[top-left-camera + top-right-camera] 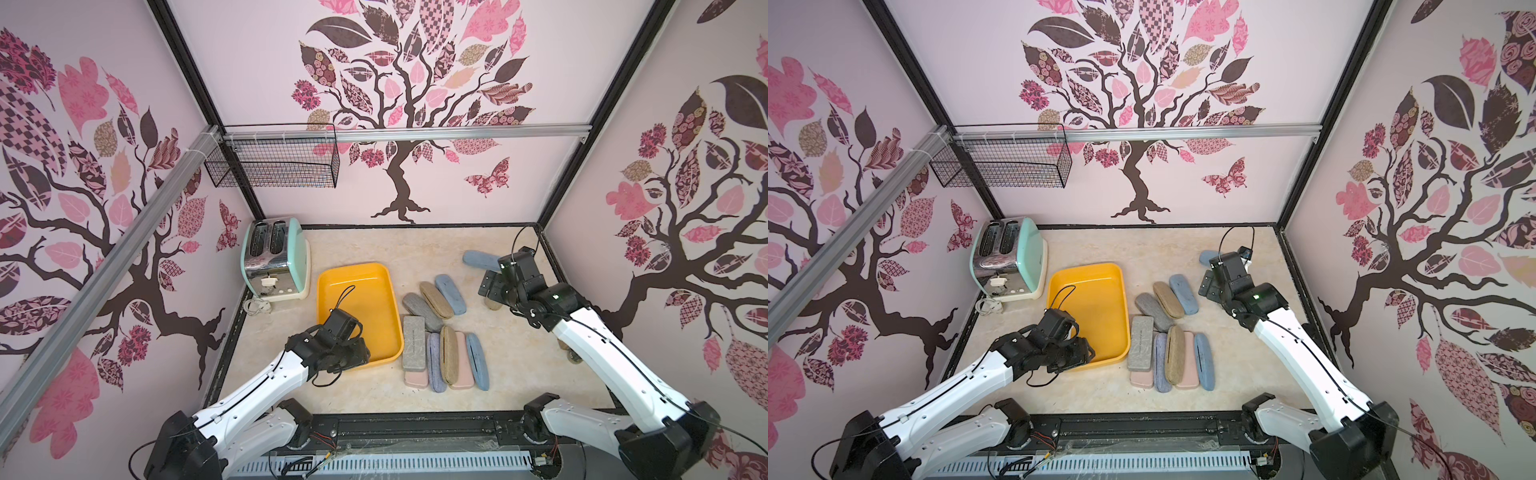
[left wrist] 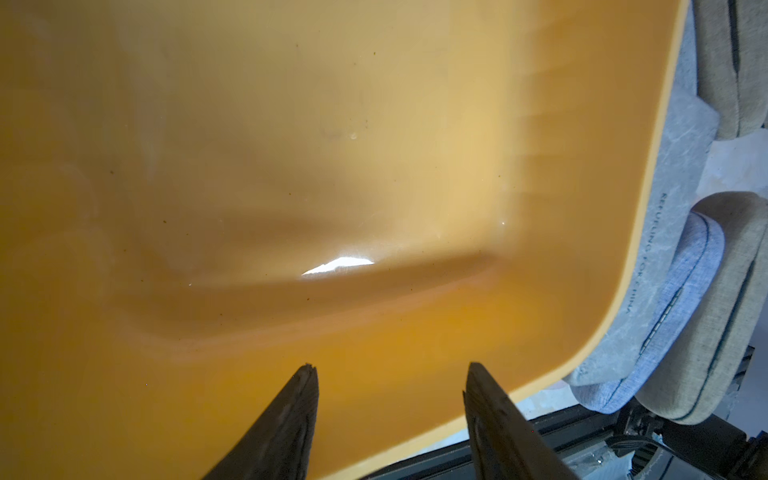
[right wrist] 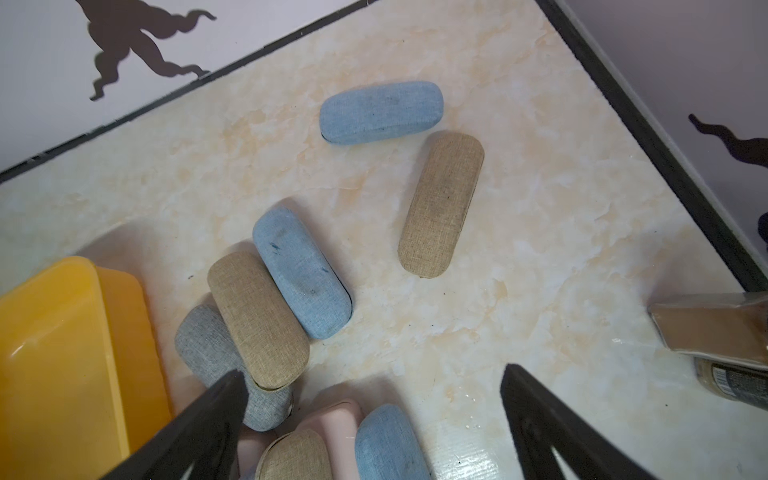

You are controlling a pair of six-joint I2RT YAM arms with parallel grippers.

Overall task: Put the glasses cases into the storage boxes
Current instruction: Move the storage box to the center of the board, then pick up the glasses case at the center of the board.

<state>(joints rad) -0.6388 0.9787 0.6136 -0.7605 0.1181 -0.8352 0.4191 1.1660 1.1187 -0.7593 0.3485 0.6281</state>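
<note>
Cream marbled tabletop point(image 1: 540, 365), pink walls point(image 1: 257, 62) w/ tree decals. Mint toaster point(image 1: 276, 259) nr orange tray point(image 1: 365, 291). Left gripper point(image 2: 390, 365) over tray, jaws apart, empty; right gripper point(image 3: 374, 370) spread wide above glasses cases point(image 1: 436, 299), empty.

Dark lettering along the flat grey case point(image 2: 665, 232), at the tray's point(image 2: 291, 124) four o'clock, seems to read "REFUELING FOR CHINA", partly blurred.
</note>
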